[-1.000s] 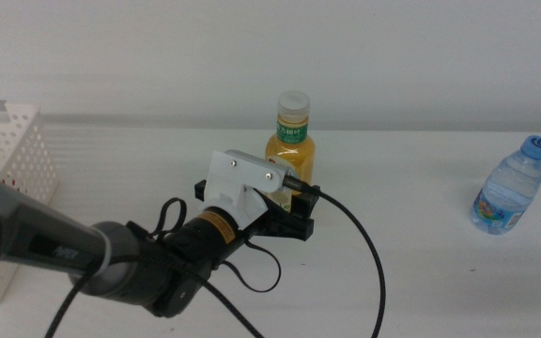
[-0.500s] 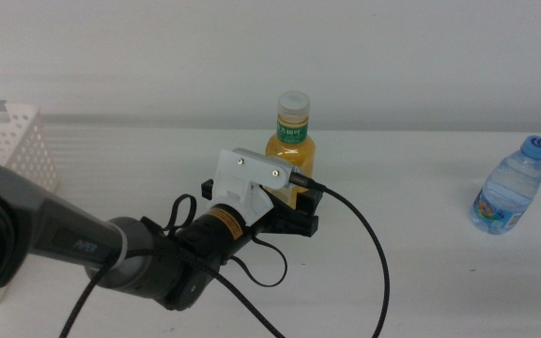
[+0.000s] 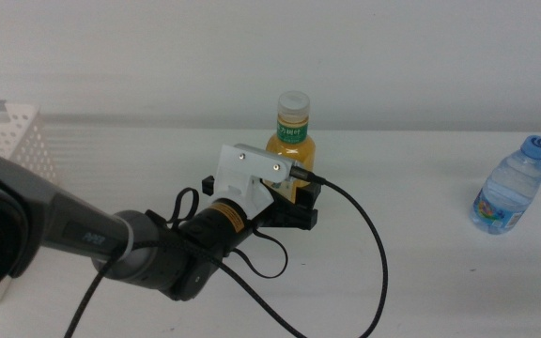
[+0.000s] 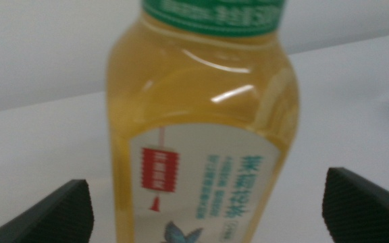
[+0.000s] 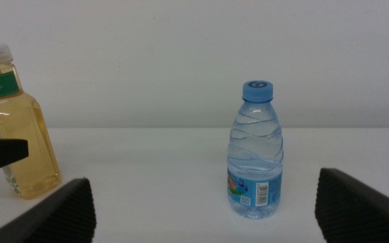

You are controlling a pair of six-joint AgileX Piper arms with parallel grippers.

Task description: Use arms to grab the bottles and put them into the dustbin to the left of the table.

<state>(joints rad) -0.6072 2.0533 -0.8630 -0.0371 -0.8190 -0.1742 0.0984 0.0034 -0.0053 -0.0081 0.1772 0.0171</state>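
An orange juice bottle (image 3: 292, 143) with a green label and white cap stands upright at the middle back of the table (image 3: 421, 272). My left gripper (image 3: 294, 199) has come in from the left and is open. One black jaw stands on each side of the bottle's lower body. In the left wrist view the juice bottle (image 4: 201, 115) fills the space between the left gripper's (image 4: 208, 202) jaws, close but with gaps. A clear water bottle (image 3: 510, 192) with a blue cap stands far right. The right gripper (image 5: 204, 206) waits open, facing the water bottle (image 5: 256, 158).
The white perforated dustbin (image 3: 12, 150) stands at the table's left edge. A thick black cable (image 3: 369, 253) loops from the left wrist over the table's front. The right wrist view also shows the juice bottle (image 5: 12, 128) with a left jaw beside it.
The left gripper has slid a little forward and right, so its jaws now reach further around the juice bottle. Both bottles stay put.
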